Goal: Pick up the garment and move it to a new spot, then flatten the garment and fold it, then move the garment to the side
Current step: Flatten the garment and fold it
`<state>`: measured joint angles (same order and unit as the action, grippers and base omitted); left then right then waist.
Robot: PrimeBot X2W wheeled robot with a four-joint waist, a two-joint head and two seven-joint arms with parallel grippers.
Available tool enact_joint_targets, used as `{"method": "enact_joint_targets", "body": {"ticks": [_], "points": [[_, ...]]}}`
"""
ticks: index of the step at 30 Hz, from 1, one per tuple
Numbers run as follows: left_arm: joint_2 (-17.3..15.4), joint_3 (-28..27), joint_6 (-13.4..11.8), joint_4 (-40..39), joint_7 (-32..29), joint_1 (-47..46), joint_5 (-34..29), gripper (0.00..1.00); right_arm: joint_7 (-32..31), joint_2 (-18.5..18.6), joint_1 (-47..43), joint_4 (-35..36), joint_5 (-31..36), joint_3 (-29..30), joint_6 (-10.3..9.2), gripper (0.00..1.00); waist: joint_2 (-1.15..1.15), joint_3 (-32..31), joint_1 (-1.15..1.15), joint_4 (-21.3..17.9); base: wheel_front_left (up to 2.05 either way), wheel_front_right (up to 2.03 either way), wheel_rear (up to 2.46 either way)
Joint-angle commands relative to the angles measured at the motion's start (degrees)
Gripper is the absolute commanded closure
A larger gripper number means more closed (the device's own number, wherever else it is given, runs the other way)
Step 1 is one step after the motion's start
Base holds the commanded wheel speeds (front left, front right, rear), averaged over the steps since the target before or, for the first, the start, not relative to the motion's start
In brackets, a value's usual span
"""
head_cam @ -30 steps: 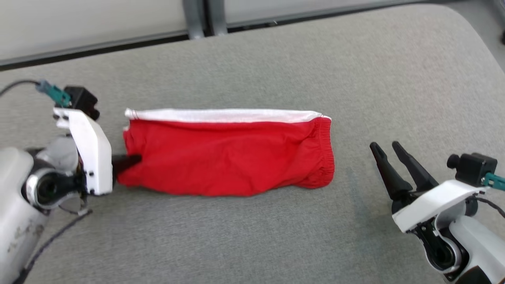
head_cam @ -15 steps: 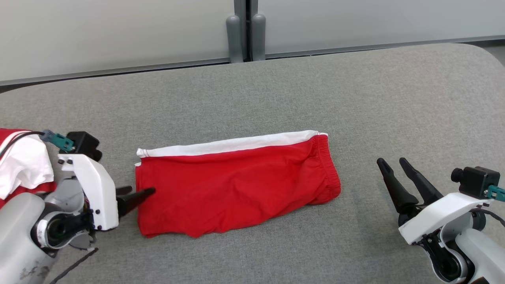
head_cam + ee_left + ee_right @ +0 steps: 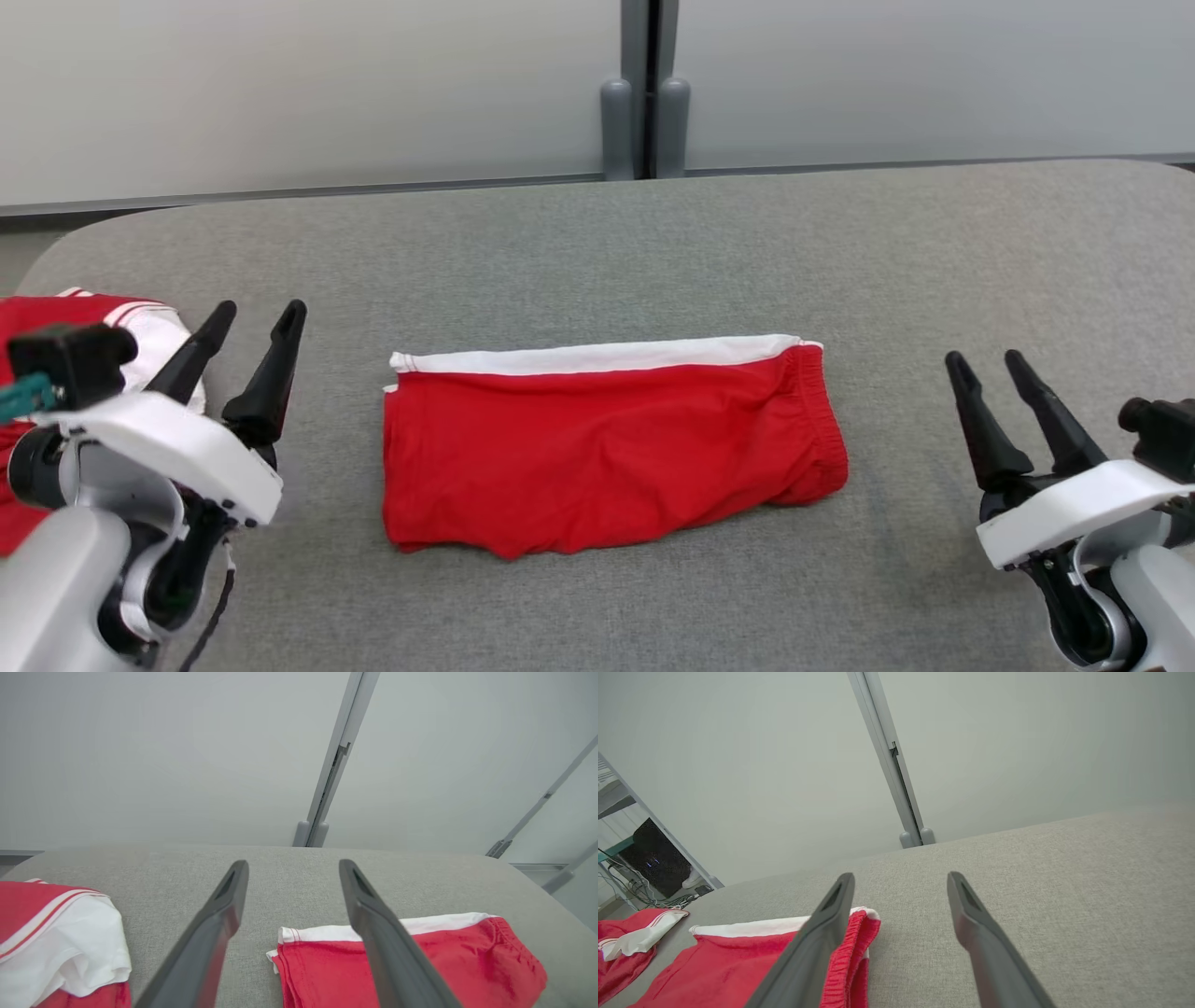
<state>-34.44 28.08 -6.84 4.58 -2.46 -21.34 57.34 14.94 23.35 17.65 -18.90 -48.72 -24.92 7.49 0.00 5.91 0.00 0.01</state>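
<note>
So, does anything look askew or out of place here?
Nothing spilled or damaged. The folded red garment lies flat on the grey table, though its near edge runs unevenly. A second red-and-white garment sits crumpled at the left end.

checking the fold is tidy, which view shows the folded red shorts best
The head view: the folded red shorts lie whole, every edge and the white band visible. The left wrist view cuts them off at its bottom edge. The right wrist view sees them low and oblique, also cut off.
</note>
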Motion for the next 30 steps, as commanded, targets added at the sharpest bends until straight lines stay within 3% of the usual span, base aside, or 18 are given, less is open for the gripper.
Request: {"method": "enact_joint_targets", "body": {"ticks": [1, 3, 7, 13, 17, 23, 30], "points": [[0.04, -0.39, -1.00, -1.09, 2.44, 1.33, -1.66, 0.00, 0.31, -0.27, -1.40, 0.55, 1.40, 1.67, 0.02, 0.00, 0.00, -0.71, 0.00, 1.03, 0.00, 0.00, 0.00], [-0.11, -0.01, -3.62, -2.61, 7.26, 3.57, -6.06, 0.00, 0.30, -1.36, -3.35, 1.36, 3.64, 4.86, 0.02, 0.00, 0.00, -1.30, 0.00, 1.88, 0.00, 0.00, 0.00], [2.54, 0.01, -7.58, -5.32, 15.08, 8.41, -10.41, 0.00, 0.32, -4.00, -7.16, 4.02, 7.68, 9.85, 0.02, 0.00, 0.00, -2.46, 0.00, 2.87, 0.00, 0.00, 0.00], [6.80, -2.35, -11.08, -7.35, 17.65, 15.71, -16.89, 0.00, 0.32, -6.95, -11.52, 6.53, 11.31, 12.73, 0.02, 0.00, 0.00, -3.66, 0.00, 3.16, 0.00, 0.00, 0.00], [11.30, -6.52, -10.22, -9.07, 17.67, 20.77, -21.87, 0.00, -0.02, -7.95, -13.92, 5.82, 13.16, 13.46, 0.02, 0.00, 0.00, -4.77, 0.00, 3.61, 0.00, 0.00, 0.00], [17.09, -10.87, -5.14, -7.71, 17.63, 25.38, -26.22, 0.00, -2.68, -9.03, -14.79, 3.96, 14.44, 13.18, 0.02, 0.00, 0.00, -6.02, 0.00, 5.11, 0.00, 0.00, 0.00], [22.03, -13.27, -0.14, -6.07, 17.63, 25.03, -29.38, 0.00, -9.16, -9.26, -9.31, -0.89, 16.79, 11.66, 0.02, 0.00, 0.00, -5.08, 0.00, 7.44, 0.00, 0.00, 0.00]]}}
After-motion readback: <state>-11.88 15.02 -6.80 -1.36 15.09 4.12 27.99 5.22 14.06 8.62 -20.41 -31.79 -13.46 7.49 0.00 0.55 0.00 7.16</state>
